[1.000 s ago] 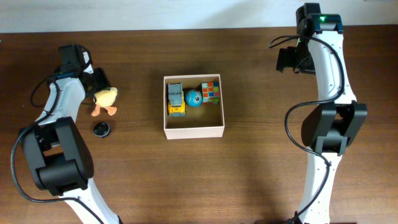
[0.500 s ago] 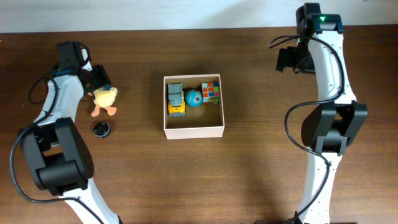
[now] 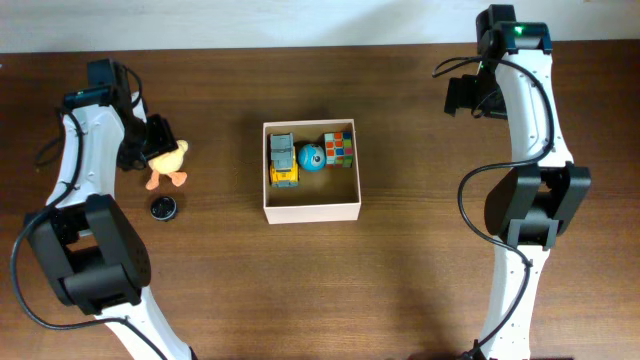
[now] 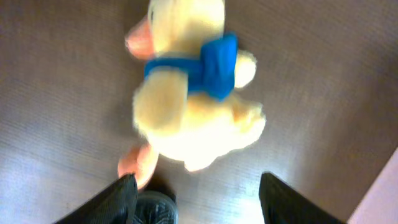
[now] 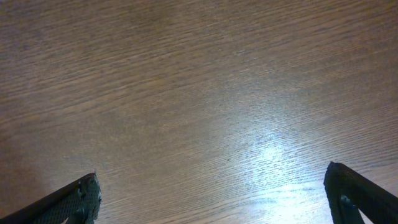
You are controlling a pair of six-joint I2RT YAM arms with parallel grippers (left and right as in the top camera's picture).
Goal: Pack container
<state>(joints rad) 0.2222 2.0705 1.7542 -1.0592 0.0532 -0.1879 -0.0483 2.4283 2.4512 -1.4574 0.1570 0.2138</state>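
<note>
The container (image 3: 310, 212), a square white-walled cardboard box with a tan inside, sits mid-table. In it lie a yellow-grey toy truck (image 3: 283, 160), a blue ball (image 3: 312, 157) and a colour cube (image 3: 339, 149). A yellow plush duck (image 3: 168, 163) with a blue scarf lies on the table to the left. My left gripper (image 3: 151, 142) hovers at the duck's far-left side, open. In the left wrist view the duck (image 4: 193, 93) lies just ahead of the left gripper (image 4: 199, 200), with nothing between the fingers. My right gripper (image 3: 463, 97) hangs open over bare wood at the back right, as the right wrist view shows (image 5: 217, 202).
A small black round object (image 3: 163, 208) lies just in front of the duck. It also shows beside my left finger (image 4: 155, 208) in the left wrist view. The table's far edge and a pale wall run along the top of the overhead view.
The left arm has swung left and its gripper has moved closer to the duck, jaws spreading wider. The duck, the container and the right arm have stayed put.
</note>
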